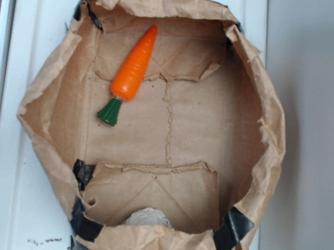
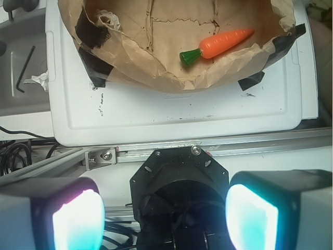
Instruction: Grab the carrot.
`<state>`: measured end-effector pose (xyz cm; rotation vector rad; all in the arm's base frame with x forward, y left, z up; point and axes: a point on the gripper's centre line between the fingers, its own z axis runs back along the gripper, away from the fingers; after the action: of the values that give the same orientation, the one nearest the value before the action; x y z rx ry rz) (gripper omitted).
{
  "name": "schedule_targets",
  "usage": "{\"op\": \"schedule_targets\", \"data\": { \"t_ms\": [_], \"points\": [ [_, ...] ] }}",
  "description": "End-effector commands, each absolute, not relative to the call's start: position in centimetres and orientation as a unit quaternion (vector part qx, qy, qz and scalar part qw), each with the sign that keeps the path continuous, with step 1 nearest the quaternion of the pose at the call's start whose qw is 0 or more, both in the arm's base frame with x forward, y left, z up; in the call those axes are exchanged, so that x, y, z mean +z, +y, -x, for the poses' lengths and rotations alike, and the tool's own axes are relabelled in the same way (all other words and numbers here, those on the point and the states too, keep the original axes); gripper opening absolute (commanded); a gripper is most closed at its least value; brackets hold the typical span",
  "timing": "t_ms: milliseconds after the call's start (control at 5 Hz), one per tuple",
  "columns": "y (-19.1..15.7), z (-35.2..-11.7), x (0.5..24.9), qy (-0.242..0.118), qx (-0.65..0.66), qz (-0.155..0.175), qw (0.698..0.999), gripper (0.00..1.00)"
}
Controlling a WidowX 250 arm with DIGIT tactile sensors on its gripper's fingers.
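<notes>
**Hovering gripper outside the bag, carrot lying within**

Showing the wrist view, the gripper [image 2: 164,216] occupies the lower edge of the frame, its two fingers [image 2: 78,221] spread wide apart at lower left and lower right, with nothing between them; it is released and grasps nothing. Both pads glow pale cyan. The dark motor housing [image 2: 179,182] sits between the fingers, below a metal rail [image 2: 208,148] that crosses the frame.

The carrot [image 1: 132,71] lies flat on the floor of an open brown paper bag [image 1: 266,126], in the upper left part of the bag in the exterior view, its orange tip pointing to the top of the frame and its green stem [image 1: 110,112] toward lower left. In the wrist view it appears at upper right, well apart from the gripper.

The bag's crumpled, rolled rim rises all around the carrot, and black tape [image 1: 233,229] patches the rim at several corners. The bag rests on a white plastic lid [image 2: 171,117]. An Allen key [image 2: 23,67] lies at the left edge of the wrist view. The gripper does not appear in the exterior view.
</notes>
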<state>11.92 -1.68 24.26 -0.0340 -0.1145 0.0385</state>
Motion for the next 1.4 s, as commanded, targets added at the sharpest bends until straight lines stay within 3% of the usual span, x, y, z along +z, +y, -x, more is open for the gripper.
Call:
{"op": "schedule_targets", "data": {
  "t_ms": [0, 200, 400, 600, 800, 1200],
  "points": [
    [-1.7, -11.9, 24.3, -0.057, 0.019, 0.017, 0.998, 1.00],
    [-2.7, -16.9, 24.2, -0.072, 0.085, 0.028, 0.993, 1.00],
    [-2.3, -20.1, 23.2, -0.096, 0.149, 0.028, 0.984, 1.00],
    [0.2, -22.6, 21.0, -0.164, 0.244, 0.082, 0.952, 1.00],
    [2.7, -24.0, 18.7, -0.161, 0.285, 0.119, 0.938, 1.00],
    [4.9, -23.1, 15.6, -0.131, 0.332, 0.061, 0.932, 1.00]
  ]
}}
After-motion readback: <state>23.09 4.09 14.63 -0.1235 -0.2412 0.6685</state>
